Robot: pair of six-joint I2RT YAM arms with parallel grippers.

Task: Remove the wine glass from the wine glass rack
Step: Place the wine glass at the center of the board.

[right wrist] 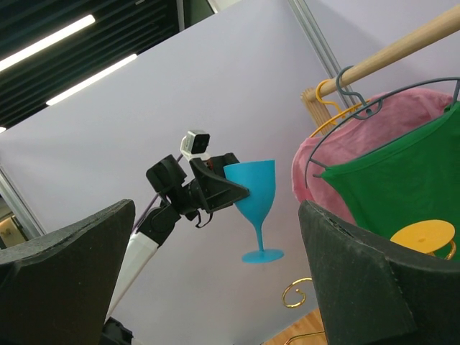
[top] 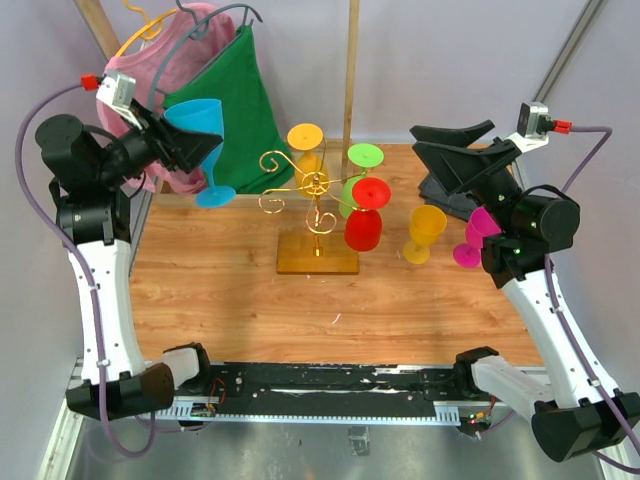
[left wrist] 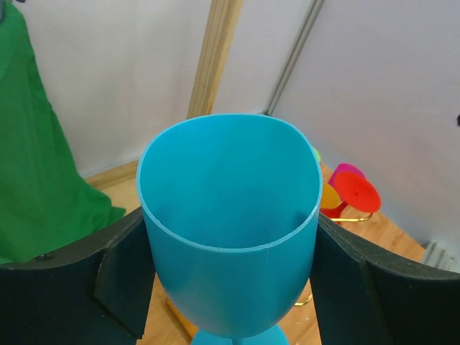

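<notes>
Wood-grain table (top: 220, 300) backed by pale walls, with a wooden clothes frame (top: 351, 70) at the rear carrying a pink garment (top: 180, 60) and a green garment (top: 245, 110) on hangers.

Centre: the wine glass rack (top: 315, 190), gold scroll arms around a post on a square wooden base. Three glasses hang from it foot-up: a yellow glass (top: 305, 137) at the back, a green glass (top: 365, 155) to the right and a red glass (top: 368, 215) at the front right.

Left: the left gripper (top: 180, 145) is raised high over the table's far-left corner, in front of the garments. Its two fingers are pressed against opposite sides of the bowl of the blue wine glass (top: 200, 135). The glass is in the air, well apart from the rack, with its rim turned toward the wrist camera and its foot pointing away.

Right: the right gripper (top: 416, 139) is lifted at the rear right, fingers spread wide with nothing between them, aimed across toward the left arm.

On the table to the right of the rack stand an upright amber glass (top: 425, 232) and a magenta glass (top: 475, 235), the latter partly hidden behind the right arm.
</notes>
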